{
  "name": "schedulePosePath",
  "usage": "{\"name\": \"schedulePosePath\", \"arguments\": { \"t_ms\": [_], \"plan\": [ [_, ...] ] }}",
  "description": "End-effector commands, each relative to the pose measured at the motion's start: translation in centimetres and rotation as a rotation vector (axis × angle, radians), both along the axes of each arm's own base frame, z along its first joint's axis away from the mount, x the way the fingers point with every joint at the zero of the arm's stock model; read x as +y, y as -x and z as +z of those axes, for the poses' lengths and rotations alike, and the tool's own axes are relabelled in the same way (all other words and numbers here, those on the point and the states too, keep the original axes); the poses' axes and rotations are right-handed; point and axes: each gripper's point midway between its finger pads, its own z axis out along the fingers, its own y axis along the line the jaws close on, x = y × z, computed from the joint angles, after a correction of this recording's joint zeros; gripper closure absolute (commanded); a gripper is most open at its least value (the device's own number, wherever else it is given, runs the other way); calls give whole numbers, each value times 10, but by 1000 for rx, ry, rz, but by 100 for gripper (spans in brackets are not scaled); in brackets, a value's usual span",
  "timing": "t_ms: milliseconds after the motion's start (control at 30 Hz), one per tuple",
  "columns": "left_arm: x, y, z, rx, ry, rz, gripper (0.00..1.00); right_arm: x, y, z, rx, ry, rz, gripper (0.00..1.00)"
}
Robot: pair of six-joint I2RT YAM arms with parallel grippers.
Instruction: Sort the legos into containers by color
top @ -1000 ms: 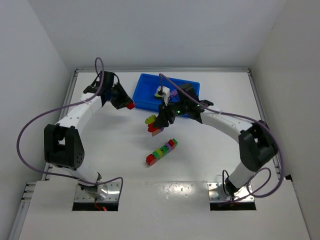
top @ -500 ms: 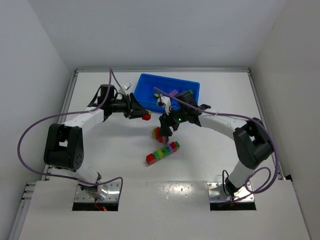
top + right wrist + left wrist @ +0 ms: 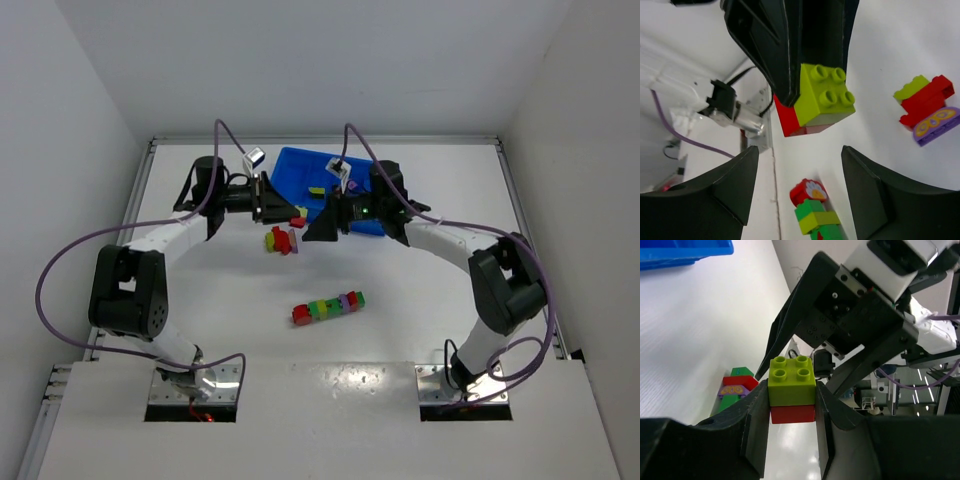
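- The left gripper has its jaws pinching a lime-and-red pair: a lime brick pressed onto a red one. It is held in the air off the blue tray's 7 o'clock corner.
- The right gripper faces it from the 3 o'clock side. Its jaws are spread wide with nothing between them, and they stop just short of the pair.
- The step in hand looks like pulling the two bricks apart so that each can go to its own colour.
- To do it well, the right jaws should close on the lime brick's flat sides only, clear of the red brick and of the left fingers.
- The left fingers appear to flank the red brick and the lime brick's lower edge, so little lime is left free. A shallow, square bite is needed.
- Pulling straight along the stud axis, with a slight rocking tilt, should break the joint without flinging either brick.
- In the left wrist view the pair is stacked lime over red. The lime studs face up and towards that camera, and its short stacking axis runs across the line between the left jaws.
- On the counter, a small loose cluster lies at 7 o'clock of the pair.
- A multicoloured strip lies well apart at 6 o'clock, its long axis running roughly 8 to 2 o'clock.
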Motion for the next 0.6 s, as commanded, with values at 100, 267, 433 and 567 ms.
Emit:
{"name": "schedulePosePath", "arguments": {
  "t_ms": [100,267,433,567],
  "plan": [
    [-2,-7,26,-94,45,-34,100,6,-12,41,63,-157,-6,34],
    [-2,-6,30,-101,56,-42,100,11,-21,42,71,-172,-17,35],
    [-5,-4,31,-92,58,-50,100,16,-30,43,81,-188,-19,38],
    [-8,0,31,-91,61,-68,100,20,-39,46,82,-201,-28,38]
  ]
}}
